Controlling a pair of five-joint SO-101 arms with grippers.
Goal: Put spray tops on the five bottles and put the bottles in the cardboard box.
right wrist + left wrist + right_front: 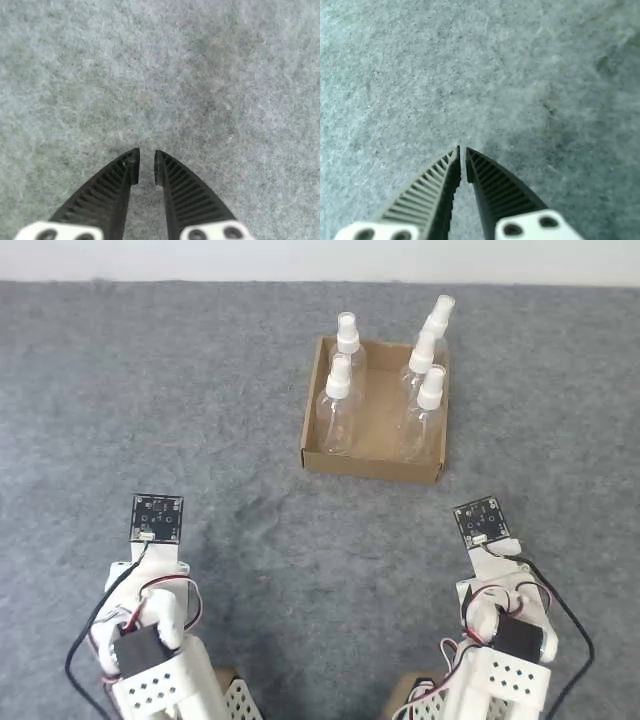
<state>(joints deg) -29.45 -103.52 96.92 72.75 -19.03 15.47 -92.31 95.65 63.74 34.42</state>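
At 7 o'clock on the grey felt-covered table (120, 390), the left gripper (462, 151) has its black ribbed jaws closed to a hairline gap, holding nothing. Toward 1 o'clock sits the shallow brown cardboard box (370, 466), with five clear plastic bottles (338, 415) standing inside it (each wearing a white spray top (347, 330)). At 5 o'clock the right gripper (146, 155) hangs over the felt, jaws drawn to a narrow slit and empty.
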